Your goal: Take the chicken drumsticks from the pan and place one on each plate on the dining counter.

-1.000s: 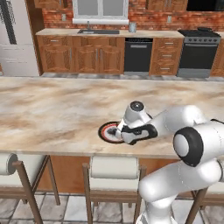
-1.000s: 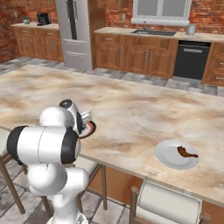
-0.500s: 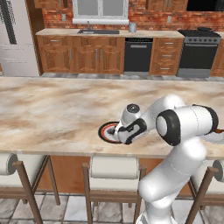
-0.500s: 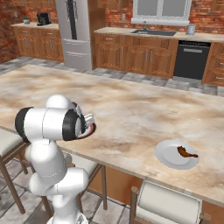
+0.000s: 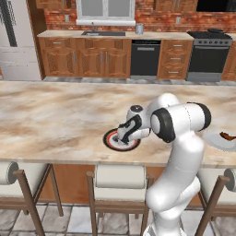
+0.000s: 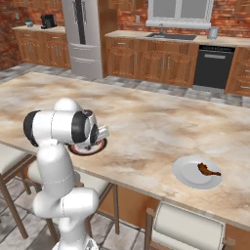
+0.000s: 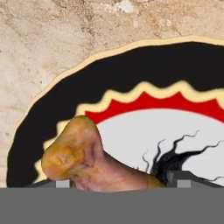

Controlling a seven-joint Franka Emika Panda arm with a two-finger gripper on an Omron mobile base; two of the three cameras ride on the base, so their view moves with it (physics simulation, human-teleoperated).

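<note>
Plate [image 5: 110, 140], red-rimmed, round, flat, set on counter [image 5: 55, 115] near its front edge, above a stool [image 5: 120, 177]. In hand view the plate [image 7: 131, 83] is seen w/ cream outer edge, black band, scalloped red-and-cream ring, white centre w/ dark branching lines. One drumstick [image 7: 83, 157] is seen on it, golden-orange, bulbous end toward the black band, narrow end running back between the finger tips.

2nd plate [image 6: 188, 173], plain pale, round, lies on same counter [image 6: 146, 122] well apart from the 1st, near front edge to robot's right. One drumstick [image 6: 209, 170], dark reddish-brown, is held in it, off-centre. Same plate [image 5: 214, 140] is cut by the frame edge in left base view, its drumstick [image 5: 227, 136] visible.

Labels / writing: nothing legible found on plates, counter or appliances.

Gripper [image 5: 123, 138] is lowered over the red-rimmed plate, arm bent down from above. From the right base view the gripper [image 6: 100, 134] is partly hidden behind the arm. Jaws are set wide apart. In hand view the gripper [image 7: 119, 183] is seen w/ one tip [image 7: 63, 184] at each side of the drumstick's narrow end; whether tips touch the meat cannot be told. Drumstick appears to rest on the plate, not lifted.

Background: wooden cabinets [image 5: 87, 57], dishwasher [image 5: 144, 58], stove [image 5: 208, 54], fridge [image 6: 88, 36], sink under window.
</note>
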